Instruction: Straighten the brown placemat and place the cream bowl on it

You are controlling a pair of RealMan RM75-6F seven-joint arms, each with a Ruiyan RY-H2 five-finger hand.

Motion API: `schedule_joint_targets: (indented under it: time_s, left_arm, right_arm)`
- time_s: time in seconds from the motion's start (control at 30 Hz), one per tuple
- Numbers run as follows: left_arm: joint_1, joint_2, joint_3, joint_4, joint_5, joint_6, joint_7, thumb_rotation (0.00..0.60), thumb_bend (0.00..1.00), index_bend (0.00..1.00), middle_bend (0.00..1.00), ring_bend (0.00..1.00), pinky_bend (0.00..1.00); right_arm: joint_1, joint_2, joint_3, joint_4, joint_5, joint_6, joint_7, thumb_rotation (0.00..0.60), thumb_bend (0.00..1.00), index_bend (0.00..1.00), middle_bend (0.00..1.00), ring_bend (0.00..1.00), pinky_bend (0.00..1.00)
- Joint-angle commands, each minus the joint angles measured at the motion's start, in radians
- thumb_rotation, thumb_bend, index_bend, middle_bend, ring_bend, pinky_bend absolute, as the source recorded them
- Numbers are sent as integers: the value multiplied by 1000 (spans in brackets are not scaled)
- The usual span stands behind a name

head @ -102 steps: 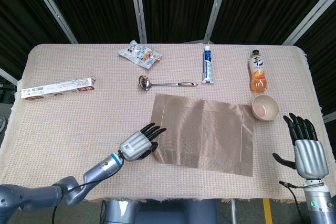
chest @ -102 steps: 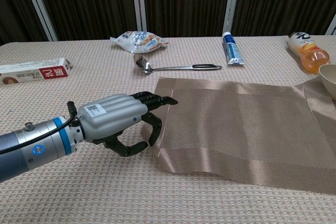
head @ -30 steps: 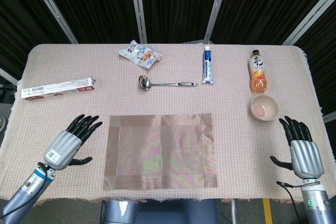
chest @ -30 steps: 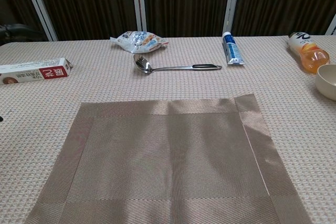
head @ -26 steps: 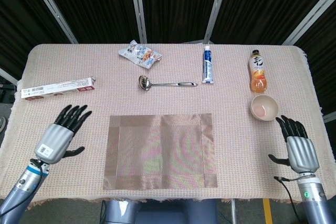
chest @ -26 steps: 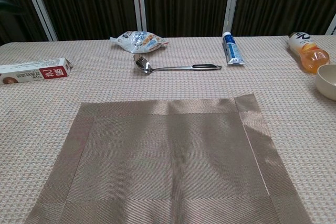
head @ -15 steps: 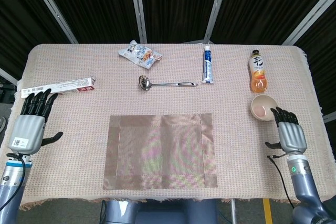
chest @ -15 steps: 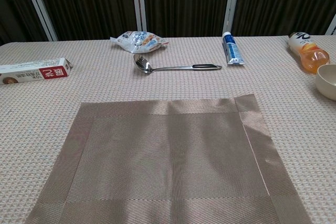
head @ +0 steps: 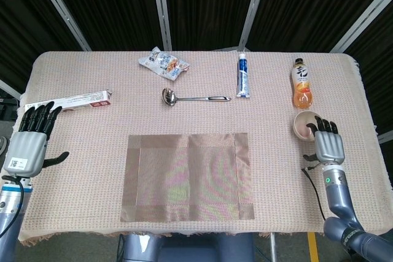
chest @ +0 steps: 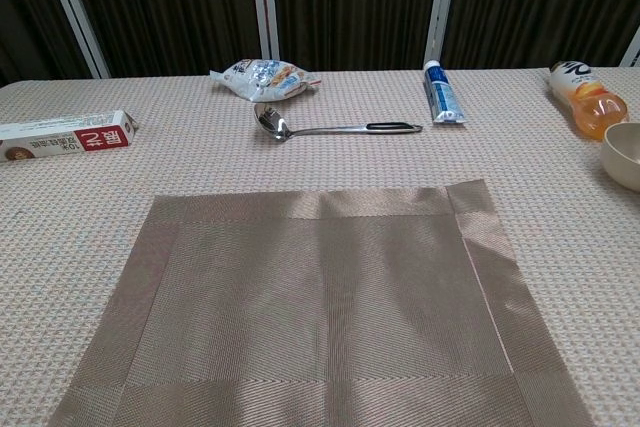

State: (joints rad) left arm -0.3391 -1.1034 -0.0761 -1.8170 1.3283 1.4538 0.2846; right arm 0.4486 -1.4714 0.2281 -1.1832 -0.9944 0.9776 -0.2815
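The brown placemat (head: 188, 176) (chest: 320, 312) lies flat and square to the table's front edge, in the middle. The cream bowl (head: 305, 124) (chest: 624, 153) stands upright on the cloth at the right, below the juice bottle. My right hand (head: 326, 143) is just below and right of the bowl, fingers apart and extended, their tips over the bowl's near rim; whether they touch it I cannot tell. My left hand (head: 29, 142) hovers at the table's left edge with spread fingers, holding nothing. Neither hand shows in the chest view.
Along the back lie a snack packet (head: 163, 64), a metal ladle (head: 193, 97), a toothpaste tube (head: 244, 75) and an orange juice bottle (head: 301, 83). A long red-and-white box (head: 67, 102) lies at the left, close above my left hand.
The placemat was turned and pulled from the right to the centre. My left hand then drew back to the left edge; my right hand moved forward to the bowl.
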Motion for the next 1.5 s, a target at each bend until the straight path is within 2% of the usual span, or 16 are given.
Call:
schedule_joint_targets:
  time_s: [0.03,0.07,0.1,0.23,0.33,0.5,0.77,0.93,1.07,1.17,1.3,1.4,1.5]
  left_arm:
    - [1,1,-3,1,-2,-6,-6,600,0,0,0,0,0]
    - [2,2,-4,2,-1,-7,-8,600,0,0,0,0,0]
    - [3,3,-5,1,0,-8,-11,600,0,0,0,0,0]
    - [8,5,-10,1,6,-9,-17,600,0,0,0,0,0]
    - [10,5,-14,3,5,-11,-20,600,0,0,0,0,0]
    - [12,3,-17,3,9,-18,-20,600,0,0,0,0,0]
    - [18,3,-21,-2,17,-22,-20,600,0,0,0,0,0]
    - [23,6,-22,-6,23,-23,-26,600,0,0,0,0,0]
    - [24,8,-23,-8,28,-27,-31,600,0,0,0,0,0]
    - [24,9,-23,-9,33,-33,-36,600,0,0,0,0,0]
    - [24,10,-23,-11,36,-44,-43,600,0,0,0,0,0]
    - [23,11,-24,-12,36,-49,-48,600,0,0,0,0,0]
    - [23,12,-25,-12,34,-56,-53,600,0,0,0,0,0]
  right_arm:
    - [23,-43,0,66,-17,-13,18,600,145,246,0,0,0]
    - [28,-55,-1,88,-22,-16,22,600,170,331,0,0,0]
    - [36,-73,-2,122,-26,-22,27,600,207,479,0,0,0]
    - [57,-120,0,216,-39,-39,52,600,302,611,0,0,0]
    - [62,-145,-2,266,-61,-27,72,600,319,719,0,0,0]
    - [64,-168,-9,320,-89,-17,103,600,324,778,0,0,0]
    - [58,-171,-14,336,-134,15,153,600,324,787,0,0,0]
    - [42,-121,-32,249,-213,104,181,600,324,787,0,0,0]
    - [36,-49,-62,125,-312,185,171,600,323,787,0,0,0]
    - [48,31,-97,-14,-405,212,149,600,323,787,0,0,0]
    - [97,136,-127,-188,-504,174,107,600,323,787,0,0,0]
    - [141,165,-134,-250,-554,131,94,600,323,787,0,0,0]
    - [207,175,-133,-313,-579,41,86,600,323,787,0,0,0]
